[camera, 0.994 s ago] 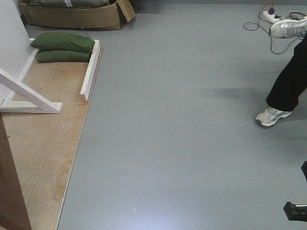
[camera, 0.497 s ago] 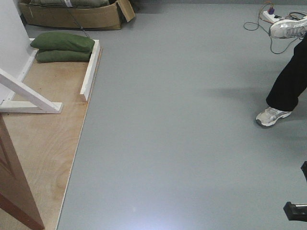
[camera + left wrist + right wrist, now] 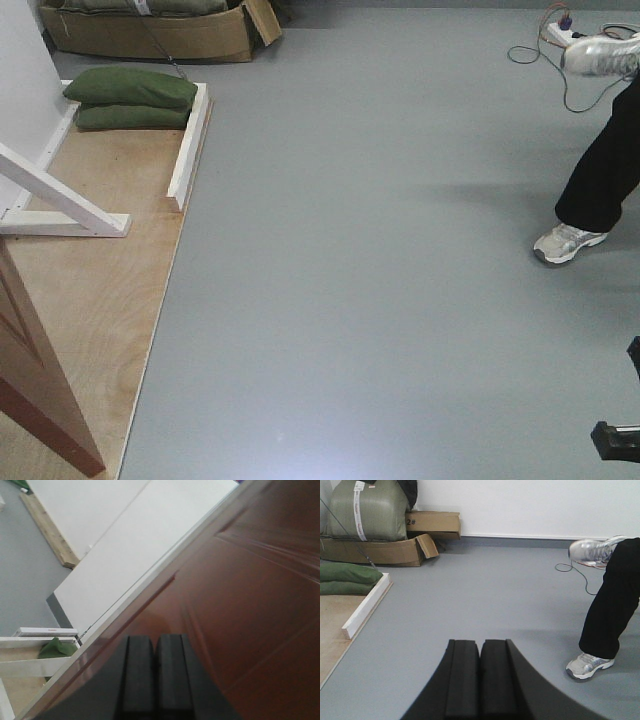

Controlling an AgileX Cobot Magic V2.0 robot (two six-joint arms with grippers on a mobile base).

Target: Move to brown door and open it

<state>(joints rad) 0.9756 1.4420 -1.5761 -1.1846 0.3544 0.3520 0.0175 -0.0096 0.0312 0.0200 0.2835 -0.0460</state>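
Left wrist view: my left gripper [image 3: 155, 672] is sitting pinched shut, empty; the brown door [image 3: 240, 605] is looming just ahead, its edge running diagonally lower-left to upper-right. Left arm is nearer. Right gripper [image 3: 480, 675] is also riding closed, empty, facing grey floor [image 3: 495, 595]. Only readable text: "2#" on a cardboard box [image 3: 432, 522].

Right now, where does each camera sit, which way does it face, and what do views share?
Front-facing: high on the robot, tilted down at grey floor; reddish-brown wooden door at lower left; a black part, probably the robot's, lower right.
Left wrist: on the left arm, facing the door close up; shut left fingers show.
Right wrist: low, facing across the floor toward a person's black-trousered leg; shut right fingers show.
Shared: front and right wrist both show stacked green sandbags and the leg.
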